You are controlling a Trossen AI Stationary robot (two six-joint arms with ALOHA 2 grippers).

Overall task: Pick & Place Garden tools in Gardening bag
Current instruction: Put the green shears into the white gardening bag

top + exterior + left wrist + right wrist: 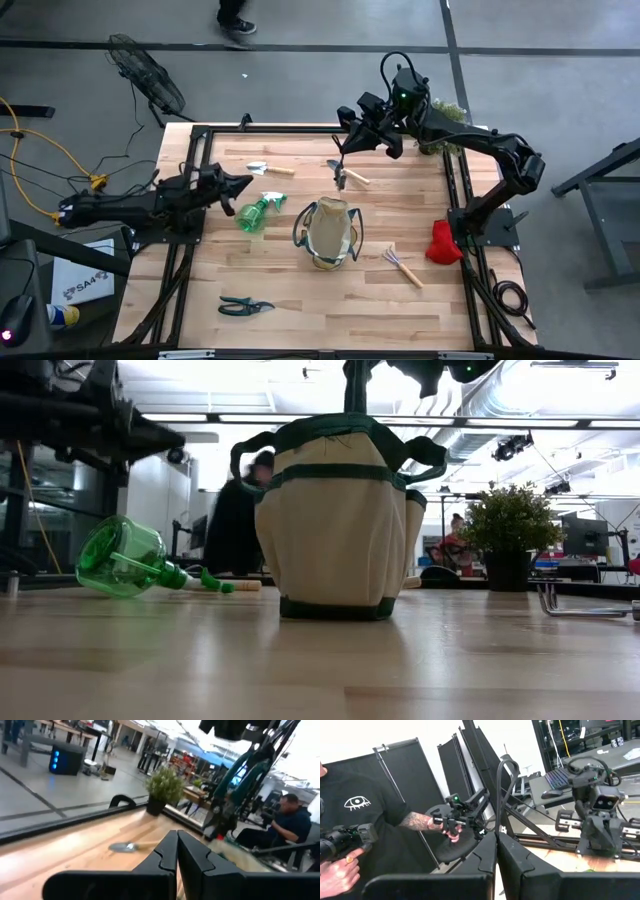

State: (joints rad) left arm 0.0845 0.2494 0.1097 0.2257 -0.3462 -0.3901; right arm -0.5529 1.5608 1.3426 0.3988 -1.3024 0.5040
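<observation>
The beige gardening bag (330, 232) stands upright mid-table and also shows in the low view (335, 510). A green spray bottle (258, 212) lies on its side left of it. A wooden-handled trowel (268, 168) lies at the far left, and another (346, 177) lies under my right gripper. A hand rake (403, 265), a red glove (442, 242) and teal-handled pruners (243, 306) lie on the table. My left gripper (246, 184) is shut and empty, hovering by the spray bottle. My right gripper (344, 148) is shut on a thin black loop with a dark thing hanging from it, above the far trowel.
A potted plant (445, 112) stands at the far right, behind my right arm. Black frame rails run along the table's left, far and right edges. A person holding a device stands beyond the table's left side (375, 815). Bare wood lies at the near edge.
</observation>
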